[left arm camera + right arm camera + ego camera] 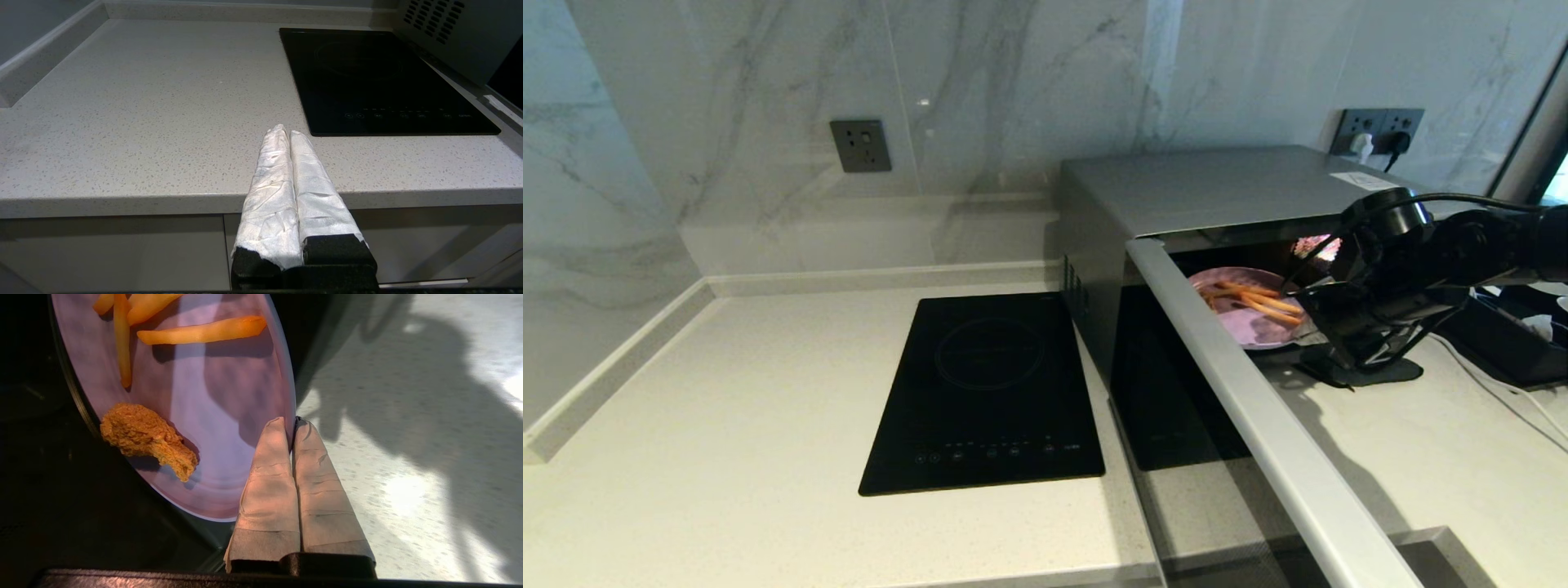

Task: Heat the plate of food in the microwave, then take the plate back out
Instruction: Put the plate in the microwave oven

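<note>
The silver-grey microwave (1209, 192) stands on the counter with its door (1258, 408) swung wide open toward me. The lilac plate of food (1262, 322), carrying fries (1262, 300), sits at the mouth of the lit cavity. My right gripper (1311, 331) is shut on the plate's near rim. In the right wrist view the plate (229, 392) shows a fried chunk (143, 435) and fries (200, 331), and the right gripper (291, 422) pinches the plate's edge between its taped fingers. My left gripper (288, 132) hovers shut and empty before the counter's front edge.
A flat black induction hob (988, 392) is set into the counter left of the microwave. Wall sockets (860, 145) and a plugged outlet (1380, 131) sit on the marble wall. Black items and white cables (1515, 343) lie at the right. The pale counter (711, 425) stretches left.
</note>
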